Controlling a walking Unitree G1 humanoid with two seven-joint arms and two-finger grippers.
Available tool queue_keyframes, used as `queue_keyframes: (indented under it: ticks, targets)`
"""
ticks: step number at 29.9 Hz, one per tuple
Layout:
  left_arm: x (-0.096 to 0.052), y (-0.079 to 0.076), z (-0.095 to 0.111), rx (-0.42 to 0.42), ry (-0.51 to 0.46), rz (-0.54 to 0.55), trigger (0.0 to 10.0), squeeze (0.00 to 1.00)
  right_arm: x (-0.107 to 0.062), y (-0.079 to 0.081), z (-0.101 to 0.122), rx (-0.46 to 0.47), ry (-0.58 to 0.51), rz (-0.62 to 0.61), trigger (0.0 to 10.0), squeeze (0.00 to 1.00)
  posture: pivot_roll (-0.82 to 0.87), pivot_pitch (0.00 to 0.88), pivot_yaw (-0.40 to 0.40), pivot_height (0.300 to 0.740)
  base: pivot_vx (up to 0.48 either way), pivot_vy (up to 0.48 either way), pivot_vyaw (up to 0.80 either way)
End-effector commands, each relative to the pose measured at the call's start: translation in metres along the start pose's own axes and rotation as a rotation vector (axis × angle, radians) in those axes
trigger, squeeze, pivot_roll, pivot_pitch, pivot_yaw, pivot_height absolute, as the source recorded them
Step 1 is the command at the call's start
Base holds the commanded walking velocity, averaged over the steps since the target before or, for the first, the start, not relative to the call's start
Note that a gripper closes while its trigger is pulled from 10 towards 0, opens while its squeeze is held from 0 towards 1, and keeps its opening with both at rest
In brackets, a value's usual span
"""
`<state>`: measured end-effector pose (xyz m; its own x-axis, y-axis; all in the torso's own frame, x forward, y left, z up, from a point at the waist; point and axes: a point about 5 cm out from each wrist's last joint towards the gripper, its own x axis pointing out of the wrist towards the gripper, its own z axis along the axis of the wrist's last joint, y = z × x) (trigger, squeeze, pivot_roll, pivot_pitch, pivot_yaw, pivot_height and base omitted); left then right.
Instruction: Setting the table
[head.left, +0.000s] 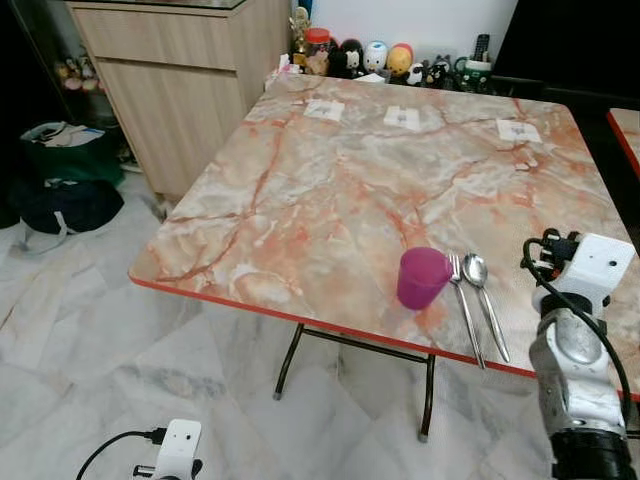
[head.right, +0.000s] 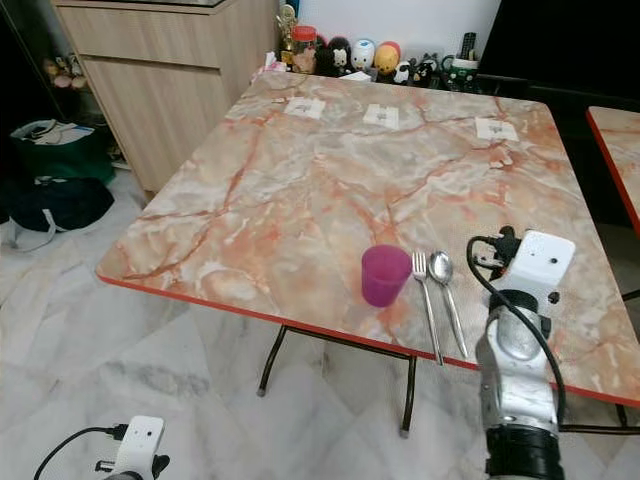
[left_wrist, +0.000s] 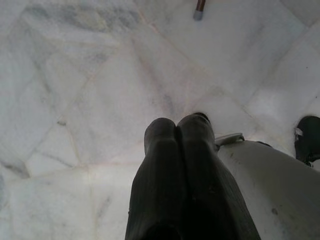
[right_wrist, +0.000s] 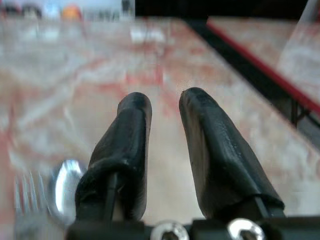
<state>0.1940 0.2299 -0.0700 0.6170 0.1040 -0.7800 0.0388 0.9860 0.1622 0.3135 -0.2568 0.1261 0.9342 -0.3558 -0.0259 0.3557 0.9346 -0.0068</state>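
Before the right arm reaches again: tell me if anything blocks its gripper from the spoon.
Nothing visible does. The right gripper, fingers apart and empty, hovers over bare marble table just beside the spoon. The fork and purple cup lie on the spoon's far side.

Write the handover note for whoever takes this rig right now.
Left gripper: shut, empty, hanging idle over the floor.
Right gripper: open, empty, low over the table just right of the cutlery.
Placed near the front edge: purple cup, then fork and spoon side by side to its right.
Left: no plate visible; three white squares lie along the far edge.
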Motion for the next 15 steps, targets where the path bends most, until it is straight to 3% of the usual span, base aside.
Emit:
queue_keyframes:
  ticks: [1,3,4,5,10,14,15]
  targets:
    - [-0.001,-0.001,-0.005,-0.023,0.027,-0.003,10.0,0.0,0.002,0.001,-0.014,0.024,0.105,0.042,10.0,1.0,0.09,0.086,-0.041,0.74,0.0,0.0,0.0]
    - [-0.001,-0.001,-0.005,-0.024,0.028,-0.004,10.0,0.0,0.002,0.003,-0.02,0.048,0.156,0.083,10.0,0.95,0.09,0.089,-0.039,0.74,0.0,0.0,0.0]
    - [-0.001,-0.001,-0.005,-0.026,0.029,-0.005,10.0,0.0,0.002,0.006,-0.024,0.045,0.188,0.122,10.0,0.35,0.09,0.089,-0.039,0.74,0.0,0.0,0.0]
    - [-0.001,-0.001,-0.005,-0.026,0.029,-0.006,10.0,0.0,0.002,0.007,-0.027,0.035,0.207,0.139,10.0,0.0,0.1,0.087,-0.038,0.74,0.0,0.0,0.0]
    - [-0.001,-0.001,-0.006,-0.025,0.03,-0.008,10.0,0.0,0.003,0.012,-0.032,0.009,0.249,0.196,10.0,0.0,0.1,0.085,-0.038,0.74,0.0,0.0,0.0]
    - [-0.001,0.0,-0.006,-0.022,0.03,-0.007,10.0,0.0,0.006,0.016,-0.027,0.041,0.246,0.229,10.0,0.0,0.1,0.082,-0.035,0.74,0.0,0.0,0.0]
    - [-0.001,0.0,-0.006,-0.02,0.031,-0.007,10.0,0.0,0.007,0.018,-0.027,0.042,0.245,0.246,10.0,0.83,0.1,0.082,-0.033,0.74,0.0,0.0,0.0]
